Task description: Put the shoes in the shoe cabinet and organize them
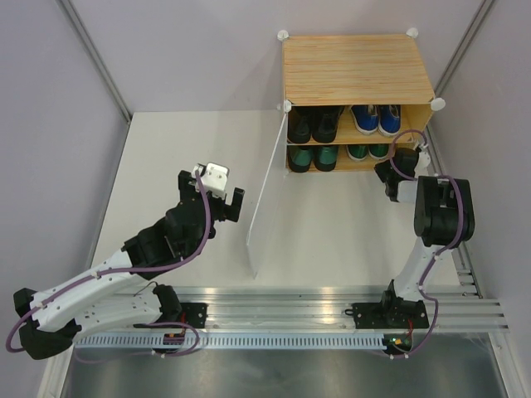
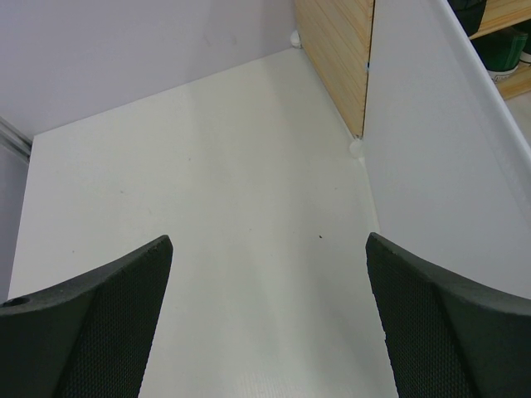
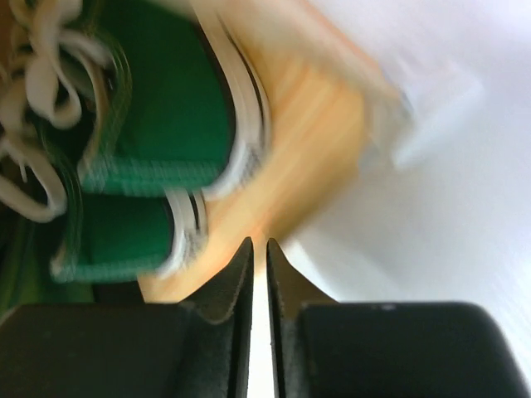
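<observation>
The left claw [image 1: 226, 203], seen from the top external camera, hangs over the white surface [image 1: 182, 149] with its fingers apart and nothing between them, just left of the open translucent door [image 1: 265, 199]. The right claw [image 1: 388, 174] sits low at the front right corner of the shoe cabinet [image 1: 357, 70]; from this view I cannot tell how its fingers stand. The cabinet stands at the far right of the surface. Its upper shelf holds the black dress shoes [image 1: 314, 124] on the left and the blue sneakers [image 1: 375, 118] on the right. The lower shelf holds the dark green pointed shoes [image 1: 314, 157] on the left and the green canvas sneakers [image 1: 367, 152] on the right.

In the left wrist view, the left claw [image 2: 270, 323] is spread wide, and its dark fingers [image 2: 108, 323] frame bare surface [image 2: 207, 166]. The door [image 2: 440, 166] stands on edge to the right, hinged at a white corner connector [image 2: 356, 149] on the cabinet's wood-grain side [image 2: 336, 50]. A green shoe [image 2: 502, 50] shows past the door's top edge.

The right wrist view is blurred. The right claw [image 3: 258, 274] has its fingertips [image 3: 241, 274] nearly together, with only a thin slit between them and nothing gripped. Just ahead lie the green canvas sneakers [image 3: 158, 108], with white laces [image 3: 33, 83], on the wooden shelf board [image 3: 307, 149].
</observation>
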`<state>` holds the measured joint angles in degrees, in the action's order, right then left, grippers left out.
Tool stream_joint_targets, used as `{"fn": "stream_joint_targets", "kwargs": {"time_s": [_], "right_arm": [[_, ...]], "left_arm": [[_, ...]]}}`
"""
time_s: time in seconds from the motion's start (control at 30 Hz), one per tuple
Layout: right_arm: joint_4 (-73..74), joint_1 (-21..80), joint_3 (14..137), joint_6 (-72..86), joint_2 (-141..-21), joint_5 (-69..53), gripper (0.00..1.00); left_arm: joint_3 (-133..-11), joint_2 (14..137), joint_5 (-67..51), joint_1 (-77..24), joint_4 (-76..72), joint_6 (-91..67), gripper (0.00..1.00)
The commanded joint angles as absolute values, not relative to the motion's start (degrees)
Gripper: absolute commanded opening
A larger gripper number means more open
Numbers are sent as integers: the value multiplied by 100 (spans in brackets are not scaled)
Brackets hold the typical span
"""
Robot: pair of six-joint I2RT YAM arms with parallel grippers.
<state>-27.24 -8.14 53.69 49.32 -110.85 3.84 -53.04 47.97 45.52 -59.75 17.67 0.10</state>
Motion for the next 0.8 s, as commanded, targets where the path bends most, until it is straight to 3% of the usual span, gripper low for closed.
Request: {"fn": "stream_joint_targets", "kwargs": {"time_s": [0.0,0.3,0.47,0.63,0.77], "right_arm": [[-2900,-817,4844,5001,-10312,238,15],[-2479,-809,3350,4704,-8485,-473,24],[-621,-800,3831,3886,-7455,-888,31],[570,-809,4612,3533,-5917,-765,42],[1105,-809,4807,3358,-4985,-493,53]], "left_arm": [[-5326,4737,4684,-5950,1714,194,100],[-5291,4720,4816,-5941,1644,106,100],[-5396,4851,5396,-5661,1731,-271,100],[-5651,4869,4072,-3926,2126,-1325,100],[-5975,5062,3078,-3104,2652,-2091,100]]}}
